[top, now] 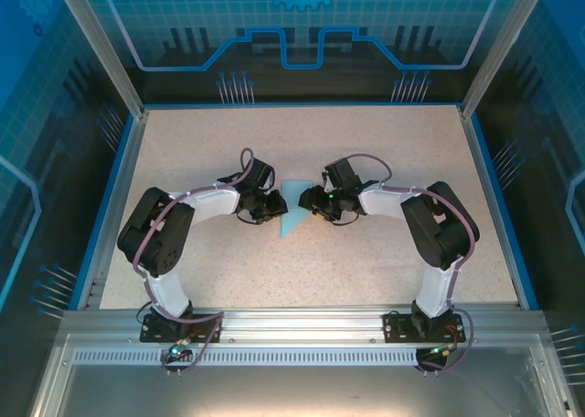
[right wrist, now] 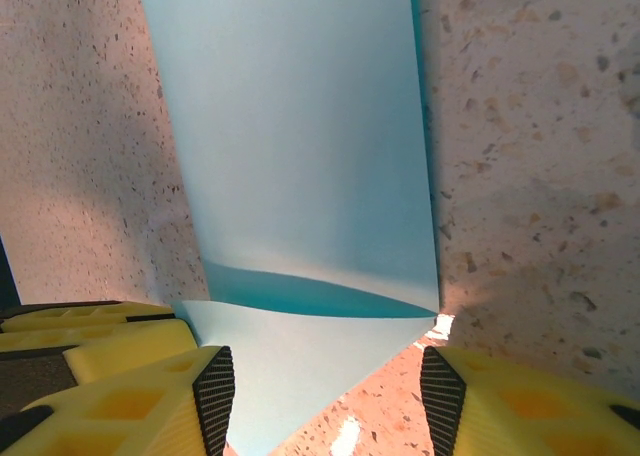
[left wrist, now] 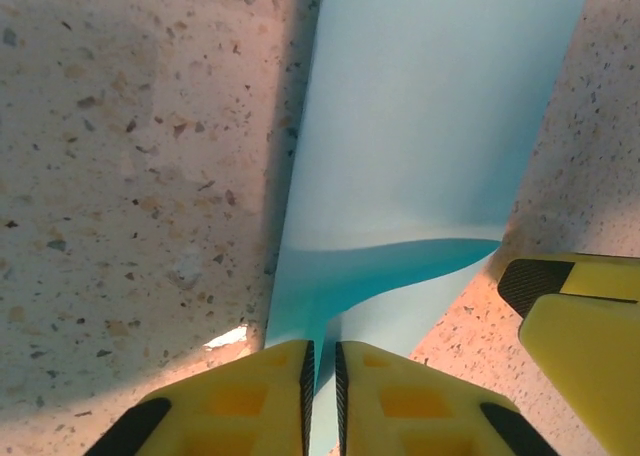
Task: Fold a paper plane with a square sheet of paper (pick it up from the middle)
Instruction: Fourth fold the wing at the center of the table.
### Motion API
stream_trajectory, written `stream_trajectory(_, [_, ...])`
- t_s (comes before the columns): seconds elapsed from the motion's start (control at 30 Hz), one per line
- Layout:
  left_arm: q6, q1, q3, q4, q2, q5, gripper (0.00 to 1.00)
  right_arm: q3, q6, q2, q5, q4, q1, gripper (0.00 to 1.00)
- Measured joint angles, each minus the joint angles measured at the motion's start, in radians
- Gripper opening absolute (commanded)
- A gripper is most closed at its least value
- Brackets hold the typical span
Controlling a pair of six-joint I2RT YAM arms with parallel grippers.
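The pale blue sheet of paper (top: 295, 211), already folded and with one flap lifting off the layer below, lies near the middle of the table (top: 384, 152), between the two arms. The left tool (left wrist: 321, 361) is pinched on the sheet's near edge, its pads almost touching with only the paper between them. The right tool (right wrist: 328, 376) stands open, its fingers set wide on either side of the sheet's opposite corner.
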Motion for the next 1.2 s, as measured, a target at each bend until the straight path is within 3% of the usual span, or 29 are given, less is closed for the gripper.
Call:
stream_trajectory(0.3, [0.007, 0.014, 0.0, -0.01, 0.0, -0.001, 0.08, 0.0, 0.0, 0.0, 0.0, -0.001, 0.0, 0.55])
stream_trajectory(1.2, [0.006, 0.021, 0.0, -0.01, 0.0, -0.001, 0.09, 0.062, -0.032, 0.085, -0.128, 0.021, 0.026, 0.39])
